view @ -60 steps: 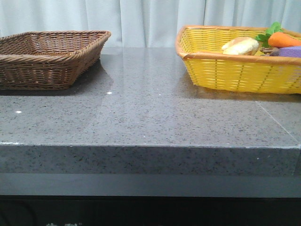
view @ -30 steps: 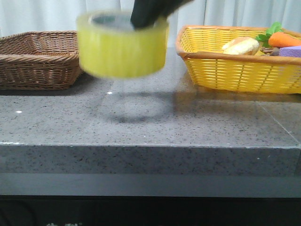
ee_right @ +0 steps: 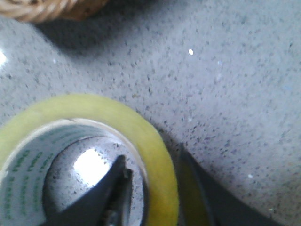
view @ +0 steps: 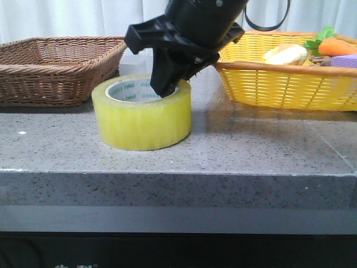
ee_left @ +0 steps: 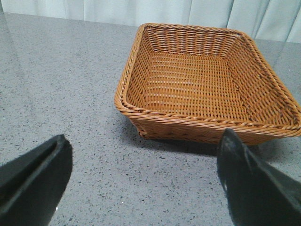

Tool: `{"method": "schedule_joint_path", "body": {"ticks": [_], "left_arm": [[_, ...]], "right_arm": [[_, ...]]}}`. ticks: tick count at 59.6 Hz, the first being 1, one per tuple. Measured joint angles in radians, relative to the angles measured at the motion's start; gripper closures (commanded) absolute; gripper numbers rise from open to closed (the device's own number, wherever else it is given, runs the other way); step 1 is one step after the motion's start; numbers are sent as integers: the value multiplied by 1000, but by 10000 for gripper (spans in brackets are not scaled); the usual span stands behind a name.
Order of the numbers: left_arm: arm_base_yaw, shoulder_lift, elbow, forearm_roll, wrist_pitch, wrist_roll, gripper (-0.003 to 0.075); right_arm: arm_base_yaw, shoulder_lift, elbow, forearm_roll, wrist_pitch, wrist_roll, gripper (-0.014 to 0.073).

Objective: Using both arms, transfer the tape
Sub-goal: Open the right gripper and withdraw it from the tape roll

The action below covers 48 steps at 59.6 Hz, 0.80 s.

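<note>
The tape (view: 142, 120), a wide yellow roll with a white core printed in green, stands flat on the grey table, just right of the brown basket. My right gripper (view: 167, 89) comes down from above and straddles the roll's far wall, one finger inside the core and one outside, opening to let it go. In the right wrist view the tape (ee_right: 84, 103) fills the lower left, with my right gripper (ee_right: 151, 155) straddling its wall. My left gripper (ee_left: 144, 153) is open and empty, low over the table in front of the brown basket. It is out of the front view.
An empty brown wicker basket (view: 56, 67) stands at the back left and also shows in the left wrist view (ee_left: 188, 123). A yellow basket (view: 279, 86) at the back right holds a bread-like thing (view: 285, 54), a carrot (view: 337, 47) and a purple item (view: 346, 60). The table's front edge (view: 178, 174) is near.
One second ago the table held no tape. Then my right gripper brought the tape in from above, and it has now come down onto the table.
</note>
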Motion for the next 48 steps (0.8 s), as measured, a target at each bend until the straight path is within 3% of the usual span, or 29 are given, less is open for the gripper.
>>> {"method": "schedule_joint_path", "body": {"ticks": [15, 22, 32, 48], "left_arm": [[0, 0, 0, 0, 0, 0, 104], [0, 0, 0, 0, 0, 0, 104], [0, 0, 0, 0, 0, 0, 104], [0, 0, 0, 0, 0, 0, 104]], "right_arm": [[0, -112, -96, 5, 16, 0, 248], [-8, -158, -139, 8, 34, 0, 387], [-44, -208, -146, 8, 57, 0, 681], [-177, -303, -146, 8, 160, 6, 684]]}}
